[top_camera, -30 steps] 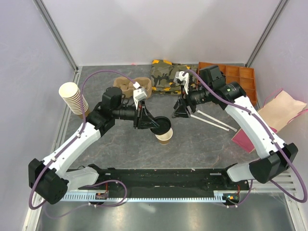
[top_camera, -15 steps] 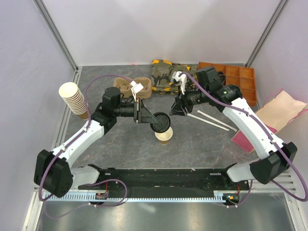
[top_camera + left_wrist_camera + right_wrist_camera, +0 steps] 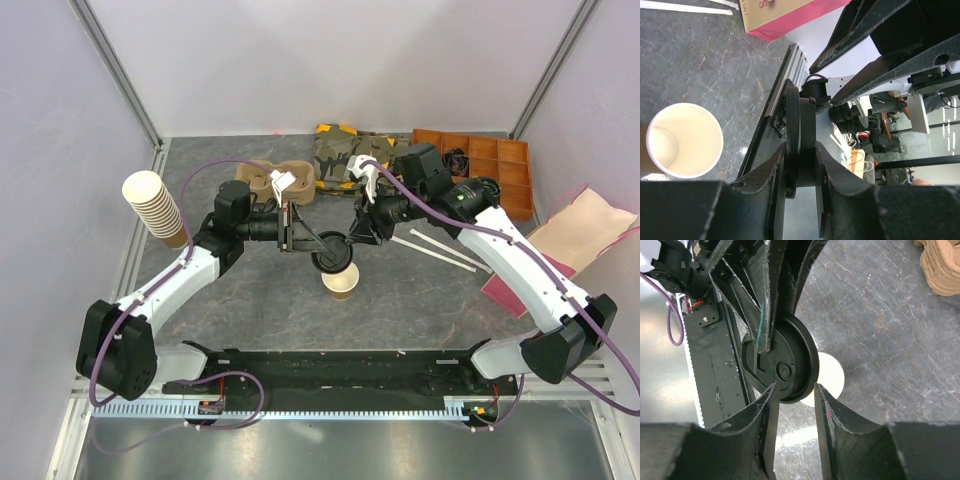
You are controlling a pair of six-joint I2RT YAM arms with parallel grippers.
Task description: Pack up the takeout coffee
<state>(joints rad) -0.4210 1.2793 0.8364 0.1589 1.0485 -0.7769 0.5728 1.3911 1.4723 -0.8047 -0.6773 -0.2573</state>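
The takeout coffee's tan paper cup [image 3: 340, 283] stands lidless on the grey table, its white inside showing in the left wrist view [image 3: 685, 140]. Its round black lid [image 3: 332, 252] hangs on edge just above the cup, with my left gripper [image 3: 316, 243] shut on it; the left wrist view has the lid [image 3: 800, 135] pinched between the left gripper's [image 3: 801, 150] fingers. My right gripper [image 3: 353, 238] has come in from the right. In its wrist view the right gripper [image 3: 795, 387] is open, its tips either side of the lid's [image 3: 782, 365] lower rim, the cup [image 3: 832, 374] behind.
A tall stack of paper cups [image 3: 152, 205] stands at the left. Pulp cup carriers [image 3: 270, 180], a camouflage bag [image 3: 345, 155] and an orange divided tray [image 3: 485, 160] line the back. Two white straws [image 3: 445, 250] and a pink and kraft paper bag [image 3: 575, 240] lie to the right.
My right gripper has moved left to the lid and its jaws have narrowed. The left gripper has kept hold of the lid, shifting it slightly over the cup.
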